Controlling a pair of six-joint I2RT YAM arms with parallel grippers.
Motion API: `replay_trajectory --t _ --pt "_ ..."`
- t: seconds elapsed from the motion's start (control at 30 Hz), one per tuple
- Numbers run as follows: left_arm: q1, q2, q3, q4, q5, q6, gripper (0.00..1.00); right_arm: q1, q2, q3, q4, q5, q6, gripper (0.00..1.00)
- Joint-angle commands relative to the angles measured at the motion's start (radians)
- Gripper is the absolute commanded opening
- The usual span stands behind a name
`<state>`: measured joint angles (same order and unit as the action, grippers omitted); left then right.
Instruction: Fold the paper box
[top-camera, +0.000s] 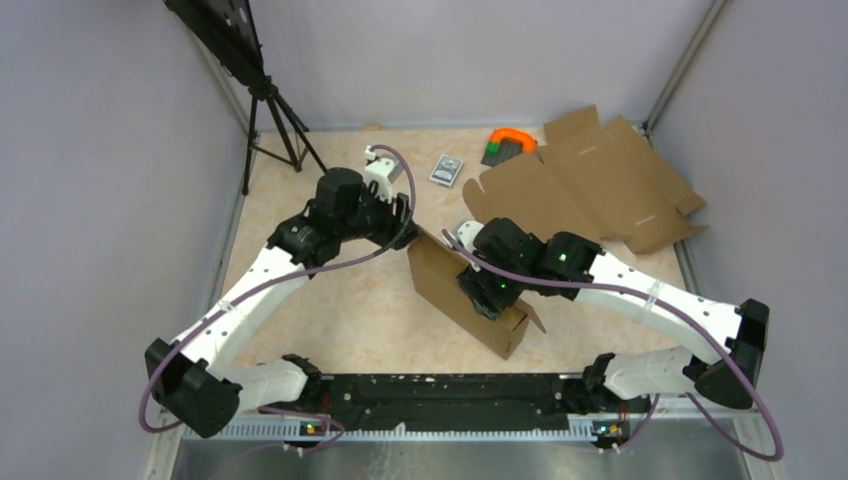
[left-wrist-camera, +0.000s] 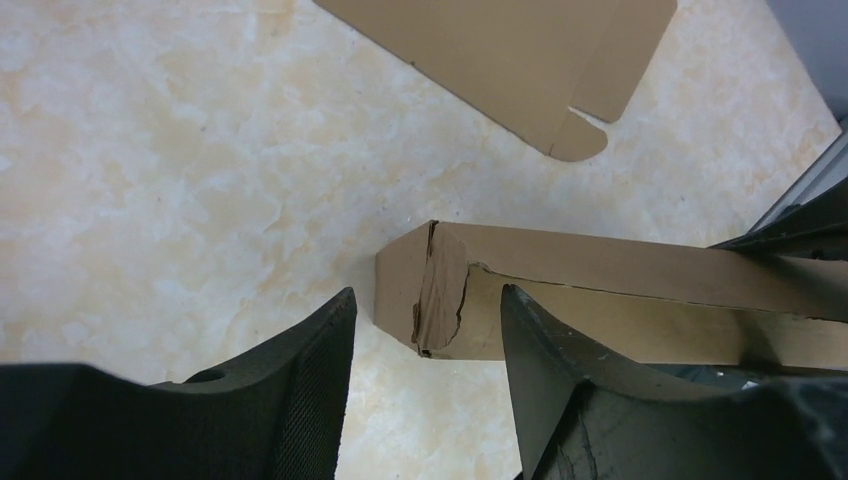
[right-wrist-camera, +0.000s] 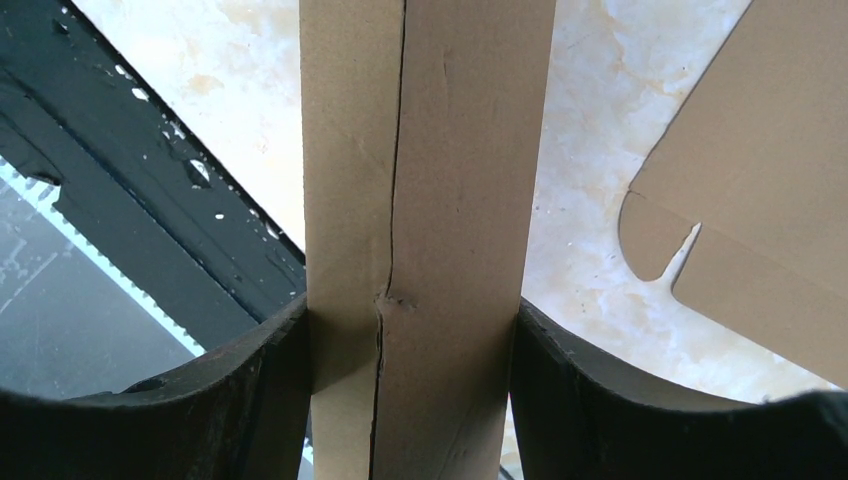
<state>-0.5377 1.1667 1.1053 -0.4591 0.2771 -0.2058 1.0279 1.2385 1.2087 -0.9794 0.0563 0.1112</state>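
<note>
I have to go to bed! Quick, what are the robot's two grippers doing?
Left gripper: open, box end between its jaws.
Right gripper: shut on the box.

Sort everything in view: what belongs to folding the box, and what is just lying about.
In the job: box, clamped in the right gripper; left gripper, open at the box's end.
Lying about: flat blank, card pack, orange-and-grey item, tripod.

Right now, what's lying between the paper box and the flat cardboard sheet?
Nothing; just bare tabletop separates the paper box from the flat cardboard sheet, shown best in the left wrist view.
</note>
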Motion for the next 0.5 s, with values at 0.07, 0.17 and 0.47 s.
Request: replay_trajectory --t 0.07,0.17,0.47 --pt "-0.008 0.026 0.063 -0.125 0.005 0.044 0.57 0.008 -0.013 0.009 0.031 -0.010 -0.016 0.62" --pt "-0.007 0.038 0.060 -0.135 0.030 0.046 0.53 0.008 -0.011 0.008 0.030 -0.011 -0.017 0.61" --pt "-0.009 0.141 0.140 -0.228 0.132 0.044 0.20 0.008 -0.007 0.002 0.026 -0.012 -0.018 0.60"
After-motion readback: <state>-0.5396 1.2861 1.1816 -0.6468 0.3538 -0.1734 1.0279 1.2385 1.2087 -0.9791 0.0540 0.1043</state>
